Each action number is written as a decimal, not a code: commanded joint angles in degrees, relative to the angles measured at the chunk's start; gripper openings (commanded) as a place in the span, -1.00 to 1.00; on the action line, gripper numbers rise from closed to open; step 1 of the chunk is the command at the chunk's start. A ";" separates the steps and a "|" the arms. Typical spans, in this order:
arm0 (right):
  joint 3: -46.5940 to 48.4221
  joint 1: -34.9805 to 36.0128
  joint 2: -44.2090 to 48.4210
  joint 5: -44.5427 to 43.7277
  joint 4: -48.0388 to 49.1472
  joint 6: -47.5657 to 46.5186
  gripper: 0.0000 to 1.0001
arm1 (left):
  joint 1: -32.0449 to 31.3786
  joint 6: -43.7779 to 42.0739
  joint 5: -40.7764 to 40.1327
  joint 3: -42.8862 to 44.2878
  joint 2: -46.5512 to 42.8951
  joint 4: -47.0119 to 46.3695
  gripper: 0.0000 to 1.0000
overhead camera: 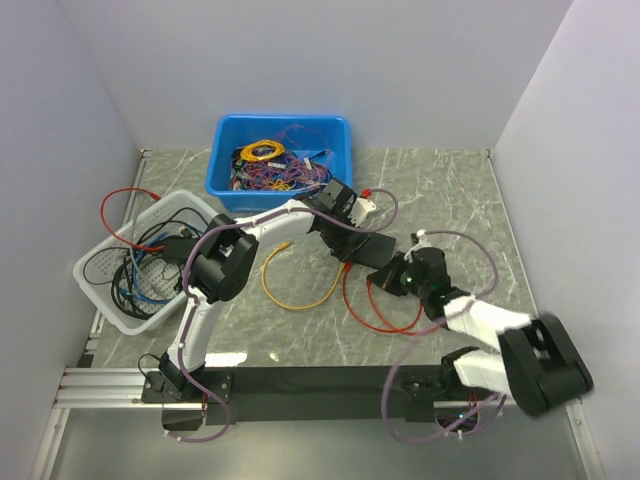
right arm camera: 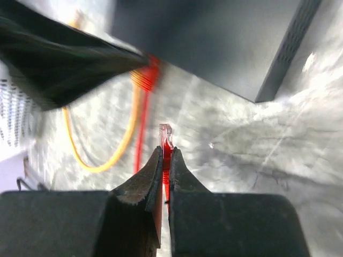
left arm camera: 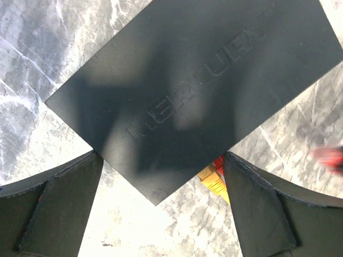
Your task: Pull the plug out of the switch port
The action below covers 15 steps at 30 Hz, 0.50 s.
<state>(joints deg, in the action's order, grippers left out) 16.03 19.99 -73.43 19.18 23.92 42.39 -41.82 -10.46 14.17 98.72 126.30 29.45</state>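
Observation:
The switch is a flat matte-black box on the marble table; in the left wrist view the switch fills the upper frame. My left gripper hovers over it, open, and in its own view the left gripper has its fingers wide apart around a near corner. A yellow plug and a red one sit at the switch's edge. My right gripper is shut on a red plug whose clear tip sticks out, clear of the switch. In the top view the right gripper sits just right of the switch.
A blue bin of tangled cables stands at the back. A white basket with cables sits at the left. A yellow cable and a red cable loop lie on the table in front of the switch.

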 commanded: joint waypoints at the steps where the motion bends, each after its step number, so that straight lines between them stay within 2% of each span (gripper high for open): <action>1: 4.18 0.23 11.70 -9.83 -9.41 -4.94 -1.00 | -0.10 -2.10 1.64 3.41 -3.24 2.53 0.99; 5: 10.32 0.31 26.71 -17.91 -19.23 -9.07 -1.00 | -0.19 -4.57 6.37 7.97 -5.97 8.06 0.99; 8: 15.67 0.31 34.02 -23.46 -23.47 -11.53 -1.00 | -0.28 -7.11 9.02 12.02 -7.38 13.68 0.99; 12: 22.89 0.31 39.32 -26.64 -23.48 -12.77 -1.00 | -0.89 -14.23 20.76 18.42 -9.66 23.97 0.99; 15: 29.13 0.40 40.12 -29.10 -23.13 -12.51 -1.00 | -2.03 -16.00 25.01 20.02 -13.96 25.74 0.99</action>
<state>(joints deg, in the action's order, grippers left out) 39.68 20.01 -34.44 -4.16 1.39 31.77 -42.09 -21.61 29.26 114.85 119.48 49.19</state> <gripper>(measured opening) 0.039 0.993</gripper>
